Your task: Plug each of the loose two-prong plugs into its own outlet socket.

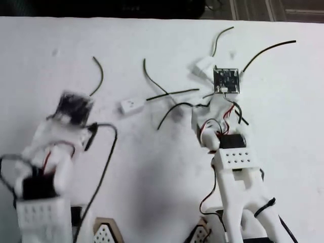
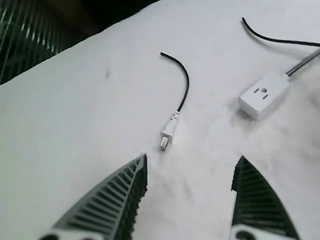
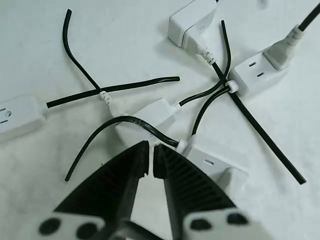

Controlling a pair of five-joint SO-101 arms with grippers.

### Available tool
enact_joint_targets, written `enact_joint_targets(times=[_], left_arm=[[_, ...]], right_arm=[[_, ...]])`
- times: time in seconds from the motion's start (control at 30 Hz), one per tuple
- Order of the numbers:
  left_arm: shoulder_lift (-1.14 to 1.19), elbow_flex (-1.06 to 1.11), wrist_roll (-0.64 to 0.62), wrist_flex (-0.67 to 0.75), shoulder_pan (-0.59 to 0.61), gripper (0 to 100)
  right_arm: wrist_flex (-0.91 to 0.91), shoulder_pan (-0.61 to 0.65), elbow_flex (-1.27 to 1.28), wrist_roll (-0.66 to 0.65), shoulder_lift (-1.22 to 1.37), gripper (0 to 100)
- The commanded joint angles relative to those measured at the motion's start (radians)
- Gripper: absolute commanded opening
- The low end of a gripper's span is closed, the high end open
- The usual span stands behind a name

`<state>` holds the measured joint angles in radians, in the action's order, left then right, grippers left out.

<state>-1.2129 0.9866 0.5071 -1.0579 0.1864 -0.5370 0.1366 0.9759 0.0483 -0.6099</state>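
A loose white two-prong plug (image 2: 167, 135) lies on the white table, and its short black cord (image 2: 184, 82) curves away from it. My left gripper (image 2: 191, 162) hovers open just short of the plug, one finger on each side. An empty white outlet socket (image 2: 264, 95) lies beyond, off to one side; from above it sits mid-table (image 1: 132, 105). My right gripper (image 3: 151, 155) is shut with nothing between its fingers, over a cluster of white outlets (image 3: 145, 120) and crossing black cords. Four outlets (image 3: 255, 72) there have plugs (image 3: 285, 50) in them.
Black cord ends spread over the back of the table (image 1: 268, 50). The left arm (image 1: 55, 136) and right arm (image 1: 228, 162) stand near the front edge. The table's far edge (image 1: 152, 18) meets a dark floor. Bare tabletop lies between the arms.
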Motion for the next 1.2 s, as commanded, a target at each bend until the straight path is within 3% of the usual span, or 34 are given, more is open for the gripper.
enact_joint_targets(times=[0.0,0.13,0.33,0.73,0.9,1.17], left_arm=[[0.349,-0.173,0.117,0.083,-0.088,28],[0.619,-0.313,0.124,0.097,-0.153,34],[0.975,-0.563,0.173,0.097,-0.208,34],[1.514,-1.003,0.276,0.081,-0.223,34],[1.725,-1.220,0.279,0.011,-0.223,34],[1.936,-1.505,0.281,-0.227,-0.262,32]], right_arm=[[0.019,-0.005,-0.003,0.008,-0.022,1.9],[0.019,-0.013,-0.003,0.008,-0.021,1.9],[0.021,-0.008,0.003,0.008,-0.021,2.0],[0.025,-0.001,0.006,0.008,-0.021,2.0],[0.036,0.025,0.015,0.008,-0.021,2.0],[0.035,0.035,0.017,0.008,-0.021,2.0]])
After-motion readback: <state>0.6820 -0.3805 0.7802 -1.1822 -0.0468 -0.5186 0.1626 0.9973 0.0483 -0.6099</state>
